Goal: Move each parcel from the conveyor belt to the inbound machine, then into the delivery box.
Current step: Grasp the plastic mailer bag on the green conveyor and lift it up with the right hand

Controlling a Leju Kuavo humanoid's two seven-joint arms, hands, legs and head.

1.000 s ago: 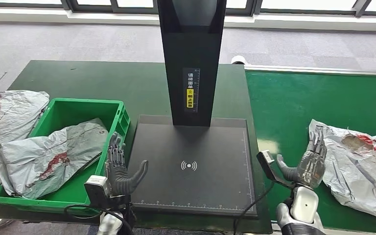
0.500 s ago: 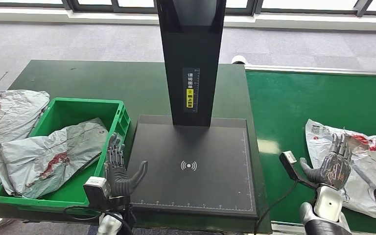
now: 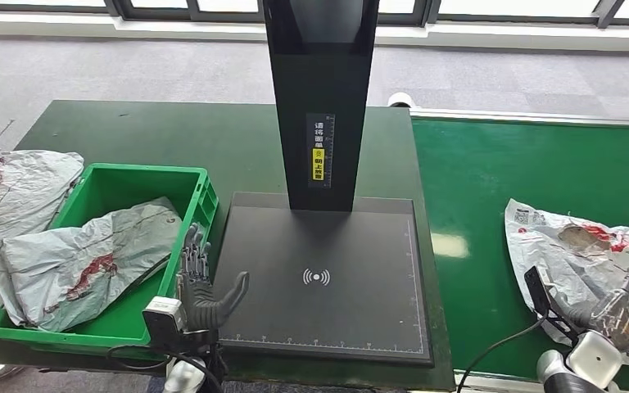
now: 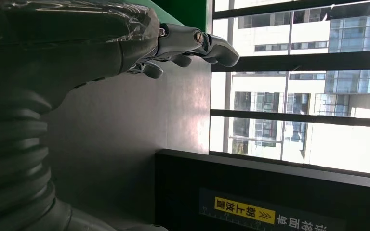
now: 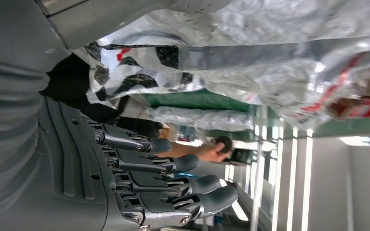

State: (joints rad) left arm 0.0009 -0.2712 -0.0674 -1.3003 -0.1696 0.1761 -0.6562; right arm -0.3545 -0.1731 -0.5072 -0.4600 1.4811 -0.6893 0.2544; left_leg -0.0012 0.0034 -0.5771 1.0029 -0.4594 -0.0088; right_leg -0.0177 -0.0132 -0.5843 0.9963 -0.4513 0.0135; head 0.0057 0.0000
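Grey carpeted floor [image 3: 131, 70] extending behind a dark green rectangular table [image 3: 172, 135]. A row of dark-framed windows [image 3: 475, 8] runs along the far wall, admitting daylight; through the panes, a pale multi-storey building [image 4: 298, 96] is visible outside in the left wrist view.

The inbound machine [image 3: 321, 278] stands between the delivery box [image 3: 110, 323] on its left and the conveyor belt [image 3: 491, 188] on its right.

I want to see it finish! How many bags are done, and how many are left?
One grey parcel already lies in the green box. The right hand is open over the parcel on the belt, not gripping yet. That one must visit the black scanner plate, then the box.
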